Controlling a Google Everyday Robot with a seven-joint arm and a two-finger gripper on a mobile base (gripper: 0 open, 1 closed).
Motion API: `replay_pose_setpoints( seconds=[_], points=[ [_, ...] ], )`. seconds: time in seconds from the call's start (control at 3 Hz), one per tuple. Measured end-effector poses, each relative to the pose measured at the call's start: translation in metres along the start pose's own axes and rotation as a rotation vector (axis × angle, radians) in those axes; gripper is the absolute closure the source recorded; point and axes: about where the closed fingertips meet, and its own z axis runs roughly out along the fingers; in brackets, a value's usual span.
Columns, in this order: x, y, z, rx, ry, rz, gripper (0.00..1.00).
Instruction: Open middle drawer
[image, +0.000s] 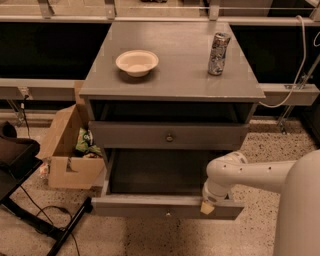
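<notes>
Grey middle drawer (135, 206) stands pulled well out of the cabinet (175, 75), its long front running left to right below the top drawer (130, 135). My gripper (207, 205) sits at that front's upper edge, right of the small centre knob (167, 214); whether it grips the edge or only rests there I cannot tell. Any further pull would run straight outward, square to the front, toward my base

The cabinet (175, 77) and the middle drawer (145, 206) front look smooth, matt grey. The can (218, 54) is shiny, crinkled metal. The bowl (137, 62) is matt and paper-like, and the box (67, 167) is plain cardboard. The floor (262, 150) is speckled stone. At lower right, the gripper (207, 206) sits at the drawer's front edge on a smooth white plastic-looking arm (250, 172).
</notes>
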Motion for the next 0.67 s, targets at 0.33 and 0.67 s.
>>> replay_pose_setpoints(
  seconds=[0.33, 0.67],
  points=[
    [0.0002, 0.0007, 0.0004, -0.002, 0.001, 0.0, 0.34],
    [0.0003, 0.0008, 0.0004, -0.002, 0.001, 0.0, 0.11]
  ],
)
